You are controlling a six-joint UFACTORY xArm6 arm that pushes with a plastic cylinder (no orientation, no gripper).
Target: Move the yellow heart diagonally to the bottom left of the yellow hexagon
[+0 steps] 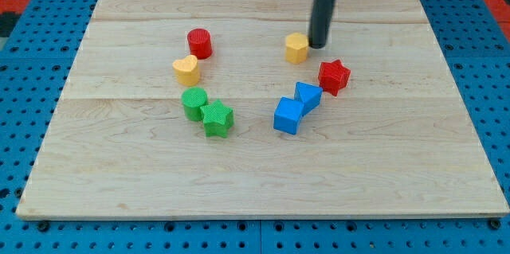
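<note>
The yellow heart (pixel 186 69) lies left of centre on the wooden board (pixel 119 166), just below the red cylinder (pixel 199 43). The yellow hexagon (pixel 296 48) lies right of centre, well to the right of the heart and slightly higher. My tip (pixel 317 46) stands at the hexagon's right side, touching or nearly touching it, and far from the heart.
A green cylinder (pixel 194 103) and a green star (pixel 217 119) lie below the heart. A red star (pixel 334 76) lies lower right of the hexagon. Two blue blocks (pixel 307 95) (pixel 288 116) lie below the hexagon. Blue pegboard surrounds the board.
</note>
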